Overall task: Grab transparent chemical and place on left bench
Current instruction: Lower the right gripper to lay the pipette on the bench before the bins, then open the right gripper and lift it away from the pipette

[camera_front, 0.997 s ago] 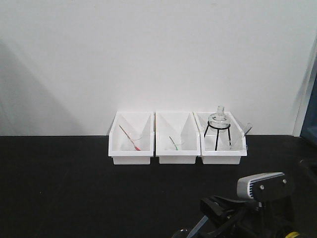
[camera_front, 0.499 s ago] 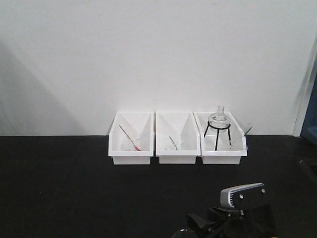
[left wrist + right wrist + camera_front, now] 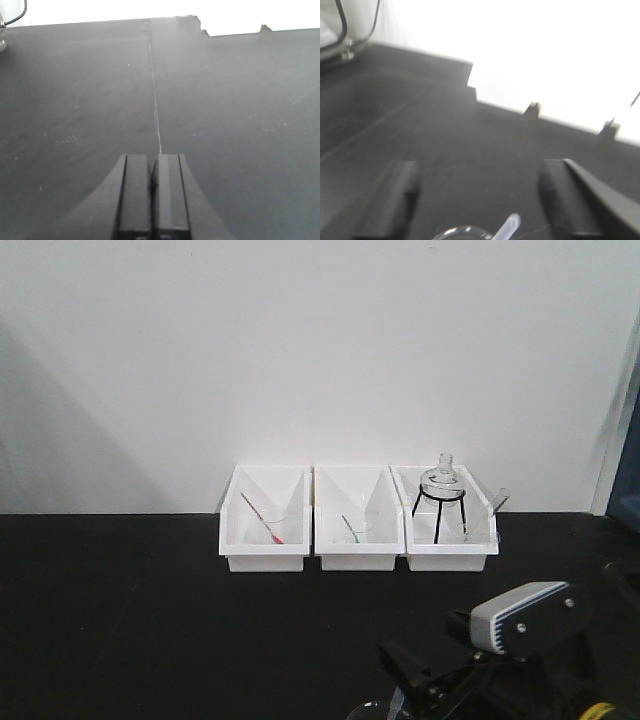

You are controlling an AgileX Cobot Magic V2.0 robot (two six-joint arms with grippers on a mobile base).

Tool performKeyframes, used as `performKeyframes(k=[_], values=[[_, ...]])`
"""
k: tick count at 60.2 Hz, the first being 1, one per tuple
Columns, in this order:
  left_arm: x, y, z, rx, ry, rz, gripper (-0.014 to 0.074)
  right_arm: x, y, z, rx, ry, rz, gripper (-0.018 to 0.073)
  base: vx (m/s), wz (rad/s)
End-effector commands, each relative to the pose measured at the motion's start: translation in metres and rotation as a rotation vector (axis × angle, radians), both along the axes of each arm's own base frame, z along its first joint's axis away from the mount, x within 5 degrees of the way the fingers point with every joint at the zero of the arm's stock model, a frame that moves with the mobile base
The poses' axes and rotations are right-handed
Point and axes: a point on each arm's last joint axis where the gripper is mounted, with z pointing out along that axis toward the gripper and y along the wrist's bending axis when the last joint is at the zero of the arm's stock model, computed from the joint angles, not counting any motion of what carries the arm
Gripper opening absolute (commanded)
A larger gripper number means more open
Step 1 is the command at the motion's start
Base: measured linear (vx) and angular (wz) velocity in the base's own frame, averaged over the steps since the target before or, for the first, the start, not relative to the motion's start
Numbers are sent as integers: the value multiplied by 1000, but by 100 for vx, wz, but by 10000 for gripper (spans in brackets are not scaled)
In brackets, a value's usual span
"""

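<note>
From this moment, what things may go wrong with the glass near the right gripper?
1. The right gripper is open, with the transparent chemical low between its fingers. Only the rim and dropper show, so the grip height is hard to judge, and closing may tip the glass.
2. The right wrist view is blurred, which suggests motion. A fast approach may knock the glass at the front of the table.
</note>
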Motion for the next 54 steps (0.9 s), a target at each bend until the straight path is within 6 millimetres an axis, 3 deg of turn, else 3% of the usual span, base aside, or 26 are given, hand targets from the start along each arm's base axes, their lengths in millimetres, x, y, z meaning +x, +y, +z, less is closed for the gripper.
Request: performKeyframes(k=[1, 14, 31, 54], values=[[-1, 0, 3, -14, -81, -1, -3, -14, -9, 36, 33, -134, -7, 390, 0, 0], [-1, 0, 3, -14, -81, -1, -3, -58, -35, 65, 0, -156, 0, -14, 0, 0], [-1, 0, 3, -14, -81, -1, -3, -96, -56, 91, 70, -276, -6, -7, 0, 0], [-1, 0, 3, -14, -81, -1, -3, -105, -62, 97, 59, -333, -7, -8, 0, 0]])
